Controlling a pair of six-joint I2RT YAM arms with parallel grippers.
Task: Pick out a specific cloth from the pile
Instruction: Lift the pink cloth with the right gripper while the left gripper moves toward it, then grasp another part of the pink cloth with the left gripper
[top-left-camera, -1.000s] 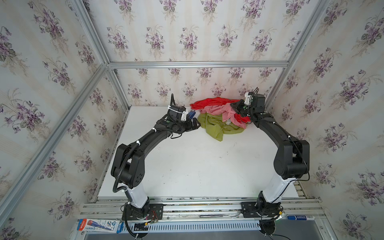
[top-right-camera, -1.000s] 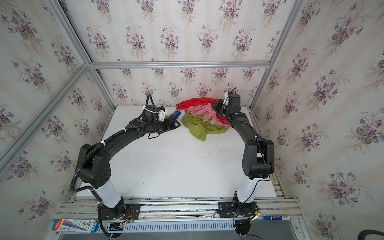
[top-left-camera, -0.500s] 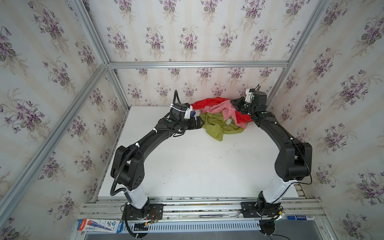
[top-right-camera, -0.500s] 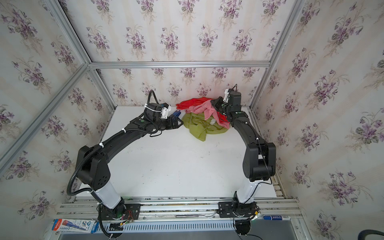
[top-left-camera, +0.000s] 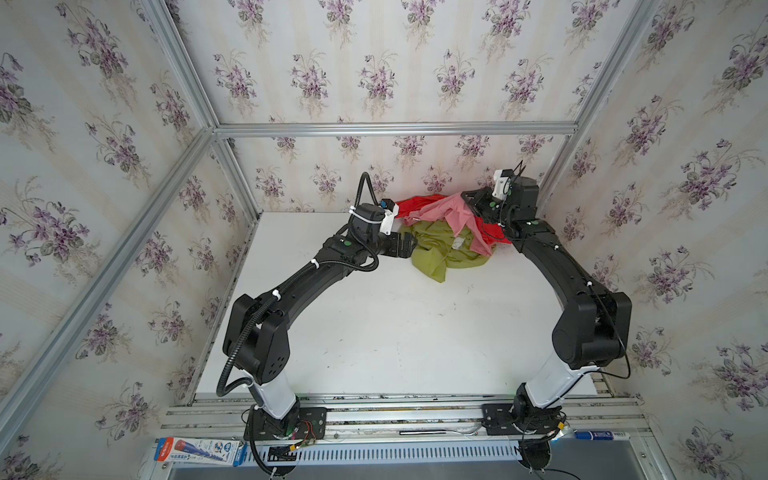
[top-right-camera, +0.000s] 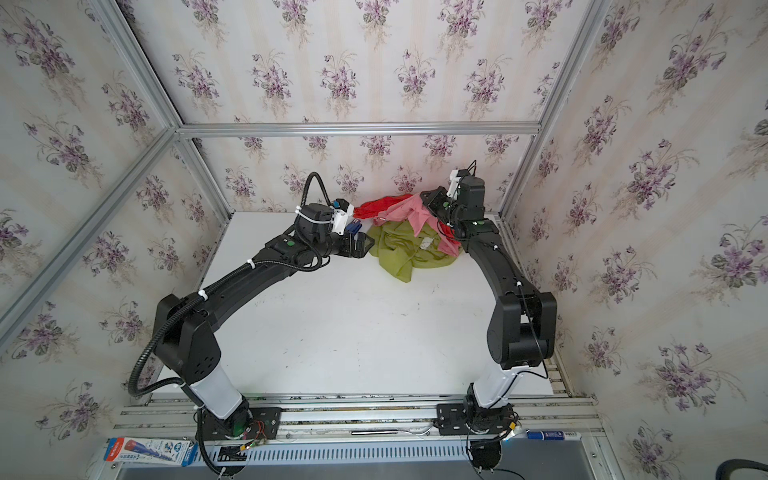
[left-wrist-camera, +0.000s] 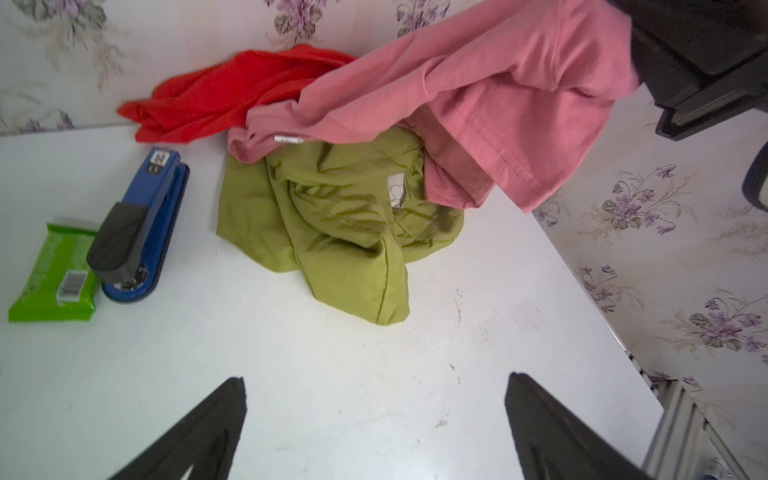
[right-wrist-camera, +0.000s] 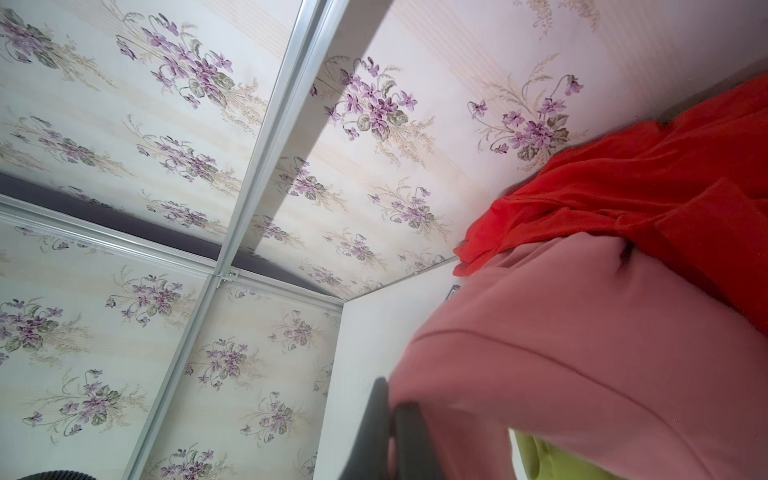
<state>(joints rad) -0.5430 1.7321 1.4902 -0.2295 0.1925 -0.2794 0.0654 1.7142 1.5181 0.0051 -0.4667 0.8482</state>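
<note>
Status: my right pincer (top-left-camera: 476, 203) is pressed together, pinching the cloth (left-wrist-camera: 498, 91) at one end, above the olive cloth (left-wrist-camera: 332, 216) on its wall side. The cloth is plain salmon pink with a stitched hem showing.

The pinched end hangs in the air over the olive cloth, and a flap droops from it toward the olive cloth's right edge. The other end trails down and rests on the olive cloth's wall-side edge, with a small white tag showing there. So the cloth is half up and half touching the pile (top-left-camera: 440, 237).

The red cloth (left-wrist-camera: 232, 91) lies behind the olive cloth against the wall (left-wrist-camera: 166, 33), partly under the cloth. Both top views show more red right of the olive cloth, below my right pincer. The olive cloth sits crumpled on the worktop (left-wrist-camera: 291, 374), with a pale print near its middle.

My left pincer (left-wrist-camera: 374, 384) is spread wide and holds nothing. It is raised well above bare worktop, just left of the olive cloth, pointing at it. The tips don't touch the fabric.

The stapler (left-wrist-camera: 141, 224), blue with a black top, sits left of the olive cloth, near it but apart. The green packet (left-wrist-camera: 50, 270) lies right beside the stapler, on the side away from the olive cloth.

In the right wrist view the cloth drapes over my finger, with red behind it and a sliver of olive beneath.
</note>
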